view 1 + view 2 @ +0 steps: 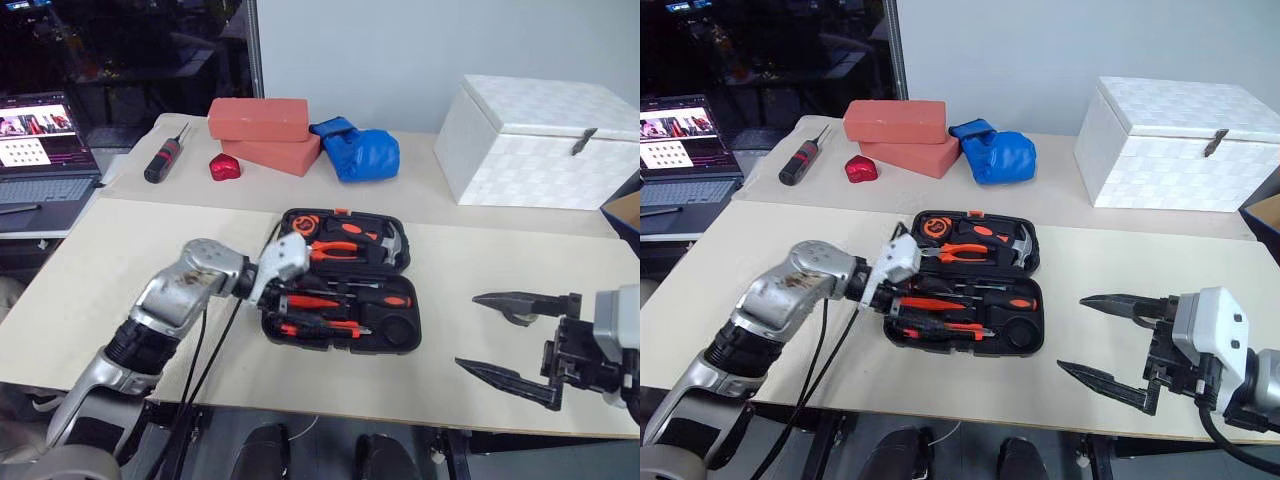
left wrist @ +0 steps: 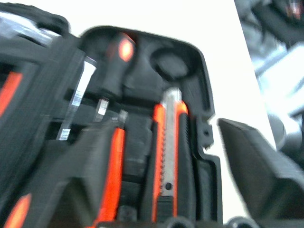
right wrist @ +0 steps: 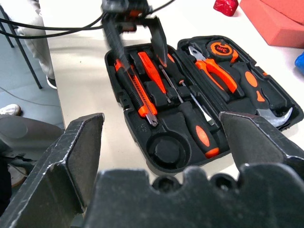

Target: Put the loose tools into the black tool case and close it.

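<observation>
Two moulded halves of the black tool case lying open flat on the pale matt table, rounded-rectangle hard plastic, orange latch at the far rim. In the near half: slim orange-and-black screwdrivers side by side in their slots, utility knife with ridged steel blade seated in its groove, a round recess at one end holding nothing. In the far half: pliers, tape measure, hammer head.

Left of the case: laptop, then a thick black-and-red screwdriver, a glossy red lump, two matt red bricks stacked. Left gripper over the case's left end, black wedge fingers parted widely above the screwdriver handles, nothing between them.

Behind the case: crumpled blue fabric item. Right of the case: white woven-texture box with metal clasp, well apart. Right gripper just right of the case, above the table, serrated fingers spread wide, holding nothing.
</observation>
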Robot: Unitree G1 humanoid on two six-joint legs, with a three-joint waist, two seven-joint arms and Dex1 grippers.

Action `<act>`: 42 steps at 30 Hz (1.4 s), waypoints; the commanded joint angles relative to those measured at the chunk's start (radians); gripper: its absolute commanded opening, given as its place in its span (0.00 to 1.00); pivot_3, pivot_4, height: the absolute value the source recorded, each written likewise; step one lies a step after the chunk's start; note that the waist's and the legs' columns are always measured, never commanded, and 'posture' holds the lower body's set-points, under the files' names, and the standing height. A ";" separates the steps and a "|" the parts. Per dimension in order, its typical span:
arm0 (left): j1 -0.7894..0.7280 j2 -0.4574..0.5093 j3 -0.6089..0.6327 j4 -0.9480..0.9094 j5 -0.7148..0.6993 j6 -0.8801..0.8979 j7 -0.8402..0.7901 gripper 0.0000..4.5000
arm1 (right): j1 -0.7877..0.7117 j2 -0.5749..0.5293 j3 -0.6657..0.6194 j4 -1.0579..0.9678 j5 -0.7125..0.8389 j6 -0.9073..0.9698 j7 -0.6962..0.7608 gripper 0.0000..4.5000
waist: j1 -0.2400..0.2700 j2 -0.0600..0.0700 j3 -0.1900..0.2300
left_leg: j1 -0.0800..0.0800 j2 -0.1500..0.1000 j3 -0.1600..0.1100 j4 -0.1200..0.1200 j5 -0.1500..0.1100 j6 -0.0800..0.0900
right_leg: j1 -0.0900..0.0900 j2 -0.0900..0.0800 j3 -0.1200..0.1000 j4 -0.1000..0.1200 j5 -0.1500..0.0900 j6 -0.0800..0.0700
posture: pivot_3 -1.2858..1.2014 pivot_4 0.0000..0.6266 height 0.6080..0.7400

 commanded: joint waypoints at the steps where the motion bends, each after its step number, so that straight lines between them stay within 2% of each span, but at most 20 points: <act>1: 0.043 -0.008 0.048 -0.060 -0.033 0.037 0.061 0.42 | -0.020 -0.003 0.005 -0.005 0.015 -0.006 -0.013 1.00 | 0.000 0.000 0.000 | 0.000 0.000 0.000 0.000 0.000 0.000 | 0.000 0.000 0.000 0.000 0.000 0.000 | 0.52 0.24 1.00; 6: 0.159 0.024 -0.012 -0.157 0.027 0.036 0.127 0.01 | -0.033 -0.009 0.021 0.008 0.004 -0.006 -0.010 1.00 | 0.000 0.000 0.000 | 0.000 0.000 0.000 0.000 0.000 0.000 | 0.000 0.000 0.000 0.000 0.000 0.000 | 0.52 0.24 1.00; 10: 0.293 0.085 -0.136 -0.131 0.188 -0.097 0.180 0.01 | -0.029 -0.018 0.030 0.024 -0.030 -0.001 -0.013 1.00 | 0.000 0.000 0.000 | 0.001 0.000 0.001 0.000 0.000 0.000 | 0.000 0.000 0.000 0.000 0.000 0.000 | 0.52 0.24 1.00; 12: 0.313 0.078 -0.161 -0.096 0.223 -0.134 0.201 0.01 | -0.025 -0.021 0.039 0.034 -0.048 -0.001 -0.014 1.00 | 0.002 0.003 -0.003 | 0.003 0.001 0.001 0.000 -0.004 -0.007 | 0.000 0.000 0.000 -0.001 0.000 -0.001 | 0.52 0.24 1.00; 16: 0.325 0.059 -0.158 -0.080 0.236 -0.209 0.213 0.01 | 0.011 -0.014 0.026 0.055 -0.088 0.006 -0.024 1.00 | 0.003 0.007 -0.007 | 0.013 0.002 0.001 -0.001 -0.006 -0.008 | 0.007 -0.003 0.000 -0.002 -0.001 0.000 | 0.52 0.24 1.00; 19: 0.342 0.017 -0.068 -0.106 0.148 -0.237 0.214 0.01 | 0.016 0.003 0.024 0.073 -0.119 0.015 -0.075 1.00 | 0.001 0.011 -0.009 | 0.016 0.003 0.001 -0.001 -0.006 -0.008 | 0.009 -0.003 0.000 -0.002 -0.001 0.000 | 0.52 0.24 1.00; 21: 0.344 -0.021 0.026 -0.146 0.042 -0.187 0.218 0.01 | 0.022 0.013 0.030 0.076 -0.160 0.012 -0.110 1.00 | -0.001 0.011 -0.009 | 0.016 0.003 0.001 -0.001 -0.006 -0.008 | 0.009 -0.004 0.000 -0.004 -0.001 0.000 | 0.52 0.24 1.00; 23: 0.332 -0.016 0.084 -0.197 -0.030 -0.131 0.203 0.01 | 0.035 0.006 0.038 0.085 -0.196 0.056 -0.151 1.00 | -0.001 0.010 -0.009 | 0.014 0.004 0.001 -0.001 -0.006 -0.008 | 0.007 -0.004 0.000 -0.004 -0.001 0.000 | 0.52 0.24 1.00; 27: 0.291 0.021 0.176 -0.304 -0.208 -0.029 0.145 0.24 | 0.008 -0.052 0.097 0.129 -0.317 0.173 -0.283 1.00 | -0.003 0.010 -0.008 | 0.009 0.003 0.002 -0.001 -0.006 -0.008 | 0.001 -0.004 0.000 -0.002 0.000 0.000 | 0.52 0.24 1.00; 30: 0.248 0.024 0.189 -0.349 -0.272 0.013 0.143 0.51 | -0.043 -0.128 0.198 0.197 -0.423 0.263 -0.360 1.00 | -0.003 0.010 -0.008 | 0.009 0.001 0.003 -0.001 -0.006 -0.007 | 0.001 -0.005 0.001 -0.002 0.000 0.000 | 0.52 0.24 1.00; 32: 0.224 0.006 0.174 -0.379 -0.291 0.042 0.178 0.67 | -0.072 -0.154 0.230 0.255 -0.408 0.303 -0.330 1.00 | -0.003 0.009 -0.008 | 0.008 -0.002 0.003 -0.001 -0.006 -0.005 | 0.001 -0.005 0.001 -0.002 0.000 0.000 | 0.52 0.24 1.00; 34: 0.194 -0.010 0.154 -0.396 -0.293 0.053 0.201 0.83 | -0.161 -0.174 0.299 0.331 -0.417 0.353 -0.343 1.00 | -0.003 0.009 -0.008 | 0.005 -0.002 0.003 -0.001 -0.004 -0.001 | 0.002 -0.005 0.001 -0.001 0.000 0.000 | 0.52 0.24 1.00; 35: 0.175 -0.015 0.151 -0.389 -0.297 0.052 0.199 0.91 | -0.263 -0.168 0.362 0.394 -0.426 0.397 -0.365 1.00 | -0.003 0.008 -0.007 | 0.004 -0.003 0.003 -0.001 -0.002 0.003 | 0.002 -0.004 0.001 -0.001 0.000 0.000 | 0.52 0.24 1.00; 36: 0.163 -0.019 0.149 -0.381 -0.298 0.051 0.199 0.91 | -0.358 -0.158 0.420 0.453 -0.434 0.440 -0.382 1.00 | -0.011 0.007 -0.007 | 0.002 -0.004 0.002 -0.001 -0.002 0.003 | 0.001 -0.004 0.001 -0.001 0.000 0.000 | 0.52 0.24 1.00; 39: 0.152 -0.039 0.124 -0.380 -0.284 0.043 0.222 0.91 | -0.509 -0.153 0.530 0.592 -0.462 0.481 -0.377 1.00 | -0.022 0.007 -0.004 | -0.001 -0.007 0.001 0.001 -0.001 0.004 | -0.001 -0.004 0.003 -0.001 0.002 0.003 | 0.52 0.24 1.00; 42: 0.155 -0.043 0.111 -0.373 -0.275 0.026 0.223 0.93 | -0.617 -0.141 0.643 0.754 -0.530 0.442 -0.365 0.84 | -0.025 0.006 -0.004 | 0.000 -0.008 0.001 0.001 -0.001 0.004 | 0.000 -0.004 0.003 -0.002 0.001 0.003 | 0.52 0.24 1.00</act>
